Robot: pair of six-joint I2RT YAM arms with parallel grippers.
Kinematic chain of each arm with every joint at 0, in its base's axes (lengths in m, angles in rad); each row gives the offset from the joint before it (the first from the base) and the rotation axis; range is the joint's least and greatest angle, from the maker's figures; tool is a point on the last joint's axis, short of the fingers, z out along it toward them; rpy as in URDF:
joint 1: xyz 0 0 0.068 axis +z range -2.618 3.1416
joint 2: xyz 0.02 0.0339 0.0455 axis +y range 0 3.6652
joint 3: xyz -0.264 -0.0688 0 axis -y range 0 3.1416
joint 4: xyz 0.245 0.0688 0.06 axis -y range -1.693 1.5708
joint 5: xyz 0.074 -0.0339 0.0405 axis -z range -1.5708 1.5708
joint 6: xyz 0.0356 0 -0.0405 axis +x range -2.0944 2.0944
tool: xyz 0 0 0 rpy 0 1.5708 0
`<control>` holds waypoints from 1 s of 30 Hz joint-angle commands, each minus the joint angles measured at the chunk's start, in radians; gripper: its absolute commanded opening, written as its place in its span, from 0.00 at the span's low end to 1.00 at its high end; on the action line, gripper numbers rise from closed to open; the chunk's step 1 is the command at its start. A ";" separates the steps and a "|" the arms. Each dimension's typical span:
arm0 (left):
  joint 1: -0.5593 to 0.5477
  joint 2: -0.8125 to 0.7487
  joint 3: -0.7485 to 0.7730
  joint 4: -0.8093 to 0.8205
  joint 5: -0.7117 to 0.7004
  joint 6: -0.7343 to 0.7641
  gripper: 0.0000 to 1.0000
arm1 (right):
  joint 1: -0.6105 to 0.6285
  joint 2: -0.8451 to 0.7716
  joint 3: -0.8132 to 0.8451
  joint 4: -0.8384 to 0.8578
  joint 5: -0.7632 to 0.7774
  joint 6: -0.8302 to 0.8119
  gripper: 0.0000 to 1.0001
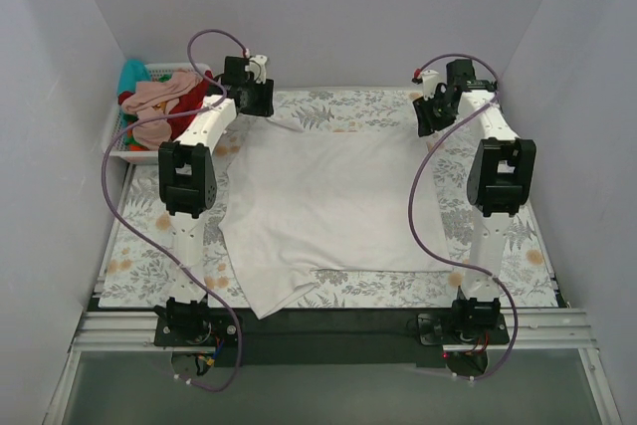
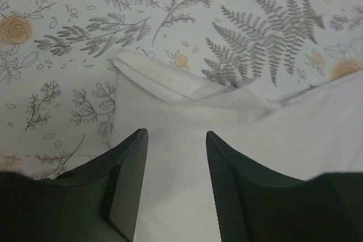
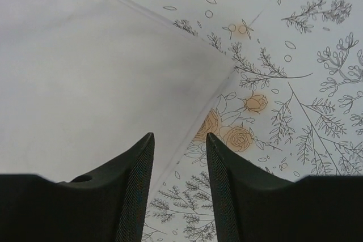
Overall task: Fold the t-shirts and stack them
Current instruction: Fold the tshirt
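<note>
A large white t-shirt (image 1: 338, 206) is shown spread flat on the fern-and-rose patterned table cover (image 1: 139, 246), between the two arms. Its long axis appears to run across the table, from left to right. One sleeve (image 2: 170, 86) is seen at the far left corner and what looks like the other sleeve (image 1: 284, 301) at the near left, by the front edge. A straight edge is presented on the right side. The collar cannot be made out. The cloth is plain and unprinted, mostly smooth with a few shallow creases. The far sleeve is partly doubled over, so that its hemmed cuff points toward the table's far left.

The left gripper (image 2: 173, 134) is held just above that sleeve, its jaws parted by a modest gap with nothing between them. The right gripper (image 3: 178, 137) is poised over the shirt's far right corner (image 3: 227, 66), where the white cloth meets the pattern. Its jaws are likewise parted and nothing is gripped.

In the far left corner a white basket (image 1: 124, 154) is seen, in which a pink shirt (image 1: 164, 95), a dark red one (image 1: 196, 99) and a teal one (image 1: 131, 75) are heaped unfolded.
</note>
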 commanded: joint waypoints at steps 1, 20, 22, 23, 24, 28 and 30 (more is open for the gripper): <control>0.038 0.051 0.111 0.043 -0.041 -0.088 0.44 | -0.018 0.030 0.070 -0.011 0.012 0.021 0.48; 0.061 0.179 0.106 0.154 -0.059 -0.116 0.43 | -0.025 0.182 0.139 0.064 -0.005 0.098 0.50; 0.061 0.194 0.114 0.157 -0.054 -0.127 0.43 | -0.024 0.183 0.133 0.072 -0.010 0.101 0.51; 0.061 0.199 0.119 0.158 -0.053 -0.131 0.43 | -0.025 0.185 0.133 0.073 -0.010 0.102 0.51; 0.061 0.211 0.129 0.160 -0.050 -0.135 0.43 | -0.025 0.186 0.132 0.076 -0.011 0.105 0.51; 0.061 0.238 0.163 0.172 -0.038 -0.153 0.43 | -0.025 0.194 0.128 0.083 -0.020 0.112 0.51; 0.061 0.249 0.174 0.178 -0.031 -0.161 0.43 | -0.025 0.196 0.127 0.087 -0.022 0.112 0.51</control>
